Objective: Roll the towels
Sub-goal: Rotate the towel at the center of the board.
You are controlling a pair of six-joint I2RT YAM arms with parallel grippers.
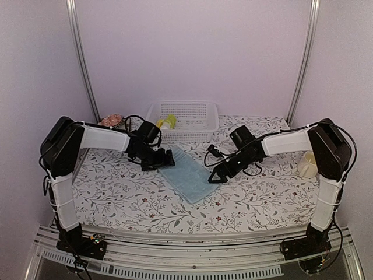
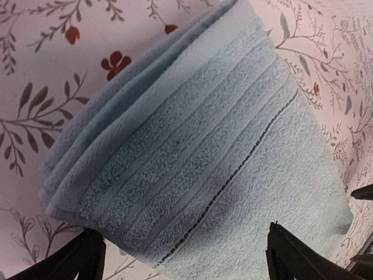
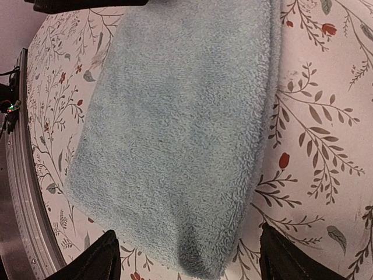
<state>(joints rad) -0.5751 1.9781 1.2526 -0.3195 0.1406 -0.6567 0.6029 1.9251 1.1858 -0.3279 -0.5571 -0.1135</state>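
The pale blue towel (image 1: 186, 174) lies folded into a long strip, set diagonally on the floral table cover. My left gripper (image 1: 166, 158) is open at the strip's far end; in the left wrist view the towel (image 2: 198, 157) fills the space ahead of the gripper (image 2: 185, 256), its fingers (image 2: 81, 256) wide apart over it. My right gripper (image 1: 214, 175) is open at the strip's right side. In the right wrist view the gripper (image 3: 189, 259) straddles a corner of the towel (image 3: 180, 128) with nothing gripped. A yellow-green towel (image 1: 167, 121) sits bunched in the basket.
A white slotted basket (image 1: 192, 135) stands at the back centre of the table. A pale cup (image 1: 307, 164) stands beside the right arm. A small pinkish object (image 1: 111, 121) lies at the back left. Metal rails run along the near table edge (image 1: 175, 242).
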